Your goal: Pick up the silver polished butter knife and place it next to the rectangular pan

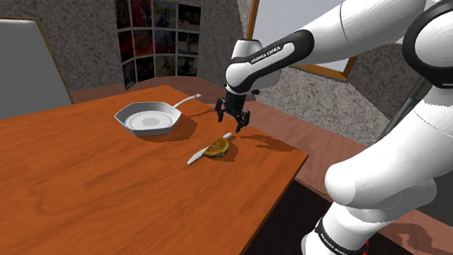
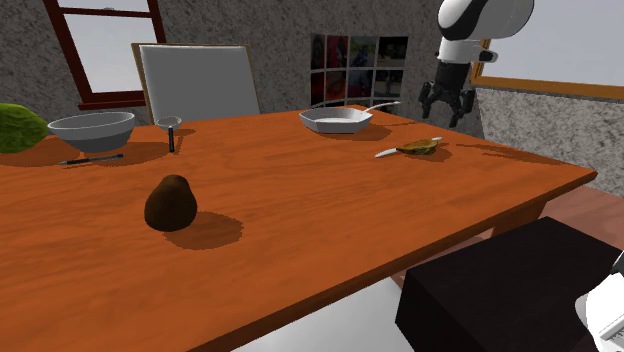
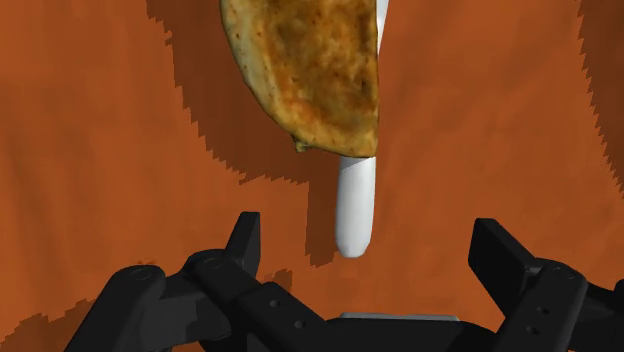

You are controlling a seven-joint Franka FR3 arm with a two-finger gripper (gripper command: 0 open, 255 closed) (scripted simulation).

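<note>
A pale silver butter knife [image 1: 196, 156] [image 2: 388, 153] lies flat on the wooden table near its edge. A brown, flattish piece of food [image 1: 216, 148] [image 2: 420, 147] [image 3: 310, 70] covers its middle. The knife's rounded end [image 3: 355, 210] pokes out from under the food towards the fingers. My gripper [image 1: 233, 124] [image 2: 447, 115] [image 3: 368, 230] hangs just above that end, open, with nothing between its fingers. The light grey square pan [image 1: 130, 123] [image 2: 320, 125] with a long handle sits a short way off, at the shoulder view's left of the knife.
The table edge runs close to the knife on the arm's side. Far across the table are a grey bowl [image 2: 90, 130], a green object [image 2: 20, 128], a small cup [image 2: 172, 125], a dark pen [image 2: 90, 158] and a dark brown rounded object [image 2: 172, 203]. A whiteboard-like panel stands behind.
</note>
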